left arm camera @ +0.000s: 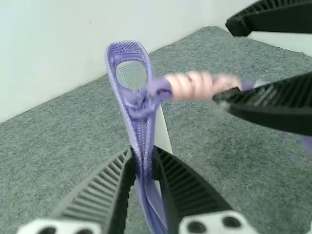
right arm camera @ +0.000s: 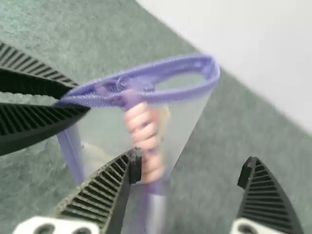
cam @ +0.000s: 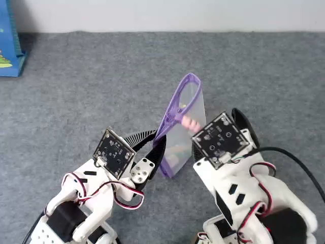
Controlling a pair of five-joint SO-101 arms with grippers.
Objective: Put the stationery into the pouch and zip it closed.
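Observation:
A translucent pouch (cam: 184,140) with a purple zipper (cam: 176,109) stands upright between the two arms. My left gripper (left arm camera: 144,155) is shut on the zipped end of the zipper tape. The slider (left arm camera: 140,101) sits partway along, and beyond it the mouth (right arm camera: 183,80) gapes open in a loop. A pink pull (right arm camera: 141,131) hangs from the slider. My right gripper (right arm camera: 192,163) is open wide, with one finger (right arm camera: 105,192) touching the pull's end. Something yellowish (cam: 175,150) shows dimly through the pouch wall.
The grey carpeted table (cam: 76,91) runs back to a white wall. A blue box (cam: 7,43) stands at the far left back corner. Both arm bodies and their cables crowd the near edge.

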